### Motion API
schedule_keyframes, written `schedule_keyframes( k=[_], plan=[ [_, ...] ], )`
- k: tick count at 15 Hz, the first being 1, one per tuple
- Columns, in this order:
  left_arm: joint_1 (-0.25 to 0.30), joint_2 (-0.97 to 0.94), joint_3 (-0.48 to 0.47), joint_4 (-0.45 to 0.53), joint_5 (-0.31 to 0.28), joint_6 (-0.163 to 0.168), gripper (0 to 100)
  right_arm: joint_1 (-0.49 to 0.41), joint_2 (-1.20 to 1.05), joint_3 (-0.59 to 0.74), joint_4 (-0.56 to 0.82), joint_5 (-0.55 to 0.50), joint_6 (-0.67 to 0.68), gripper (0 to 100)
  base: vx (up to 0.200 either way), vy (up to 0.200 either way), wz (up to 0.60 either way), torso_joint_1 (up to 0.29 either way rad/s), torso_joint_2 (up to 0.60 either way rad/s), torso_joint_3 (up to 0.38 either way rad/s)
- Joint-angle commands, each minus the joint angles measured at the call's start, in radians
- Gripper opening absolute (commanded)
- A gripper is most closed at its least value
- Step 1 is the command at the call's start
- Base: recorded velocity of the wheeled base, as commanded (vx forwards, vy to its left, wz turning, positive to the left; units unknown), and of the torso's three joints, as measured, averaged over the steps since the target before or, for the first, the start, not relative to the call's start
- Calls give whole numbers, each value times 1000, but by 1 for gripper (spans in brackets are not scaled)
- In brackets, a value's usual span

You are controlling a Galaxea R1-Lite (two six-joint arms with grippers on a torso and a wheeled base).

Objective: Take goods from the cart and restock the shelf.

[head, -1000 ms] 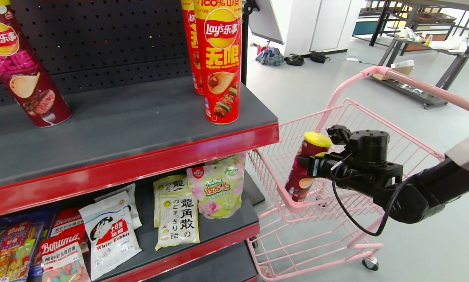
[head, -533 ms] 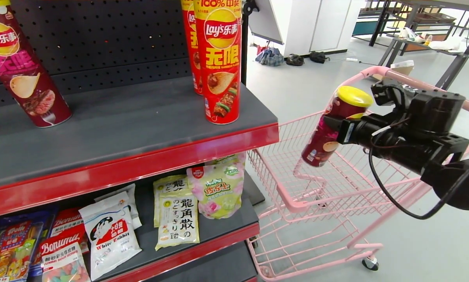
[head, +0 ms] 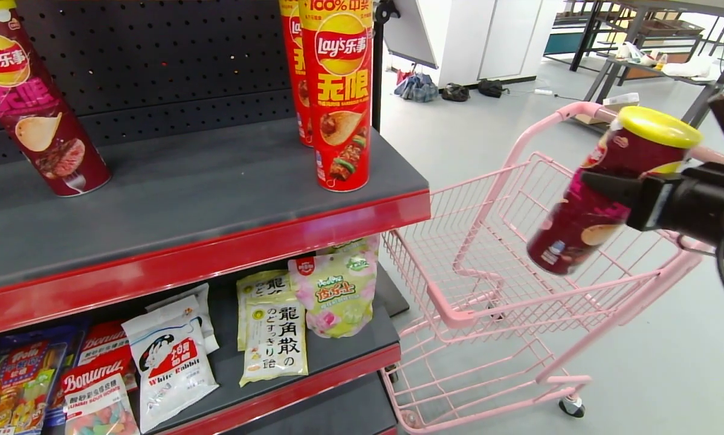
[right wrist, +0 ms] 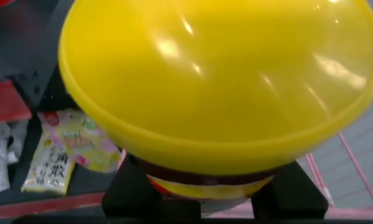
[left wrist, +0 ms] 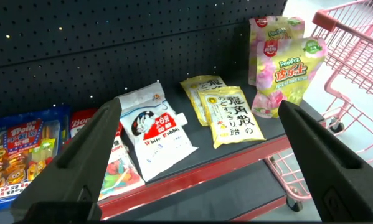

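A maroon chip can [head: 591,199] with a yellow lid [head: 659,125] hangs tilted above the pink cart [head: 458,314], clear of its basket. My right gripper [head: 625,184] is shut on the can just below the lid, at the far right of the head view. The right wrist view shows the yellow lid [right wrist: 217,81] up close, with black fingers [right wrist: 133,193] on either side of the can beneath it. My left gripper [left wrist: 195,155] is open in front of the lower shelf [left wrist: 192,171], with nothing between its fingers. The upper shelf [head: 205,199] has bare room in its middle.
On the upper shelf a maroon can [head: 32,103] leans at the left and two red cans [head: 336,90] stand at the right edge. Snack bags [head: 274,332] lie on the lower shelf. Metal tables [head: 652,66] stand on the grey floor behind the cart.
My right gripper has lifted the maroon can up out of the cart basket and carried it right and toward the camera. The shelf goods have not moved.
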Motion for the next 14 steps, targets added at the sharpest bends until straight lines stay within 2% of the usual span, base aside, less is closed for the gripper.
schedule_keyframes(
  k=[1,2,3,6,14],
  plan=[
    [-1,1,0,0,0,0,100,-15,-414,51,359,-40,-51,0,0,0,0,0,0,0],
    [-1,1,0,0,0,0,100,-22,-509,41,508,-32,-51,0,0,0,0,0,0,0],
    [-1,1,0,0,0,0,100,-20,-565,48,582,-27,-50,0,0,0,0,0,0,0],
    [0,1,0,0,0,0,100,-45,-742,127,715,-67,-56,0,0,0,0,0,0,0],
    [-1,1,0,0,0,0,100,-65,-786,145,718,-95,-94,0,0,0,0,4,-16,-14]
  ],
)
